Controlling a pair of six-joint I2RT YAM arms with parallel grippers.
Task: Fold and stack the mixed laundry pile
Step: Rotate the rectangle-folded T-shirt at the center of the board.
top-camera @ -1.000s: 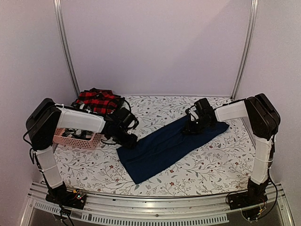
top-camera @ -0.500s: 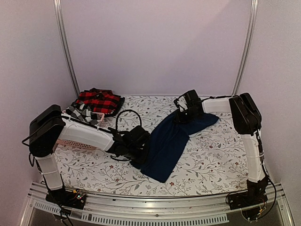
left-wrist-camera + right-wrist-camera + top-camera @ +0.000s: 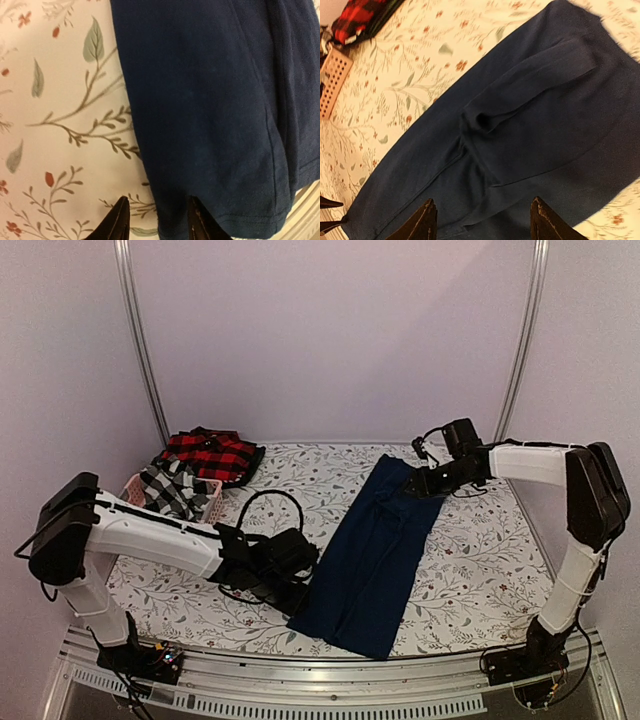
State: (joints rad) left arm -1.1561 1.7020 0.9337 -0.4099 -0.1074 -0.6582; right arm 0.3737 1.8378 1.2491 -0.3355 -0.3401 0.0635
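Navy blue trousers [image 3: 372, 540] spread flat, left gripper [image 3: 157, 222] partly open at their edge, right gripper [image 3: 482, 222] wide open above, empty

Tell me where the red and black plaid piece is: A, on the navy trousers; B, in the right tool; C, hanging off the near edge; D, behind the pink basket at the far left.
D: the red-and-black plaid piece lies behind the pink basket at the far left, well apart from the navy trousers.

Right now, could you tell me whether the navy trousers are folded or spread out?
Spread out: the navy trousers lie stretched full length on the table.
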